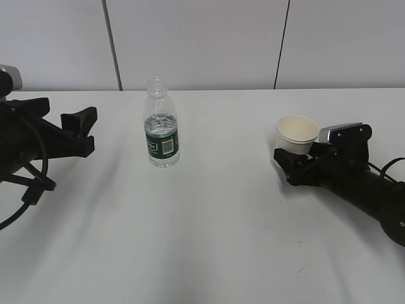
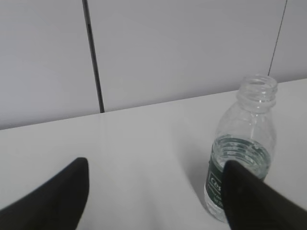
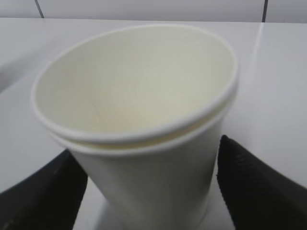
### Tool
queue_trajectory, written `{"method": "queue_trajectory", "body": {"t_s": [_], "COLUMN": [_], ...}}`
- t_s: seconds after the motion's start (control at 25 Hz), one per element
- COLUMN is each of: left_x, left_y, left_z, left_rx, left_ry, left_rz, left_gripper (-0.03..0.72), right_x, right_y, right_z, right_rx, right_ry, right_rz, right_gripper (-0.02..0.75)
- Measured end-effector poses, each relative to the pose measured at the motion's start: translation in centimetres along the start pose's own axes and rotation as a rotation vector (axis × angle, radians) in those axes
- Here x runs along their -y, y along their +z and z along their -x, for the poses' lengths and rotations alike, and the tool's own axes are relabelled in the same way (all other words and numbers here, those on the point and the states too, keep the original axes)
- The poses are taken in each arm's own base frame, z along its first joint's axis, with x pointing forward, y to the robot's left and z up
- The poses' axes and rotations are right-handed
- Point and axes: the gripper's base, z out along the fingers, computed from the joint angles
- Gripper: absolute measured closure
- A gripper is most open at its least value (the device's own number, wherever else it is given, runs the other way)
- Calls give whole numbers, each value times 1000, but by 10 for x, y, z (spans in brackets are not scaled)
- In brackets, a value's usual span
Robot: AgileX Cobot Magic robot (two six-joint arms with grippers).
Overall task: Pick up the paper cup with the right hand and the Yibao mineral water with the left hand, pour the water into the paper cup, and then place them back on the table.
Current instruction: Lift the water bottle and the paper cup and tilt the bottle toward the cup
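Nearest in the right wrist view, the cup (image 3: 139, 124) is seen between the two fingers of the right tool (image 3: 144, 191), which flank its lower wall; whether they are already pressing on it cannot be told, though the cup leans a little, and its doubled rim suggests two cups nested. In the exterior view the cup (image 1: 297, 134) stands on the right of the desk (image 1: 209, 240), at the tip of the right tool (image 1: 292, 166). One bottle (image 1: 161, 125), uncapped and part full, stands upright left of centre, farther back. The left tool (image 1: 81, 130) is spread wide and empty, well left of the bottle; in its wrist view the bottle (image 2: 242, 153) is partly hidden behind the right finger rather than centred in the gap. If that approach is not corrected, the bottle is likely to be knocked over and spilled. A hard squeeze could crush the thin cup; a nested pair could separate when lifted. Counted: one bottle, one cup or a nested two, two tools.
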Motion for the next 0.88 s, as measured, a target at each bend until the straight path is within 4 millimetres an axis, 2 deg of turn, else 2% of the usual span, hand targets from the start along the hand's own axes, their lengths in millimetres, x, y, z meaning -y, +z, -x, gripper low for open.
{"method": "queue_trajectory", "body": {"t_s": [0.56,0.88], "left_x": [0,0], "left_y": [0,3], "left_z": [0,-8], "left_rx": [0,-30], "left_ry": [0,2], "left_rz": [0,-1], "left_gripper": [167,167], "right_x": [2,0], "right_y": [7,7], "right_z": [6,6], "right_rx": [28,26], "right_ry": [-13,-18], "right_rz": [10,30], "right_gripper": [81,100]}}
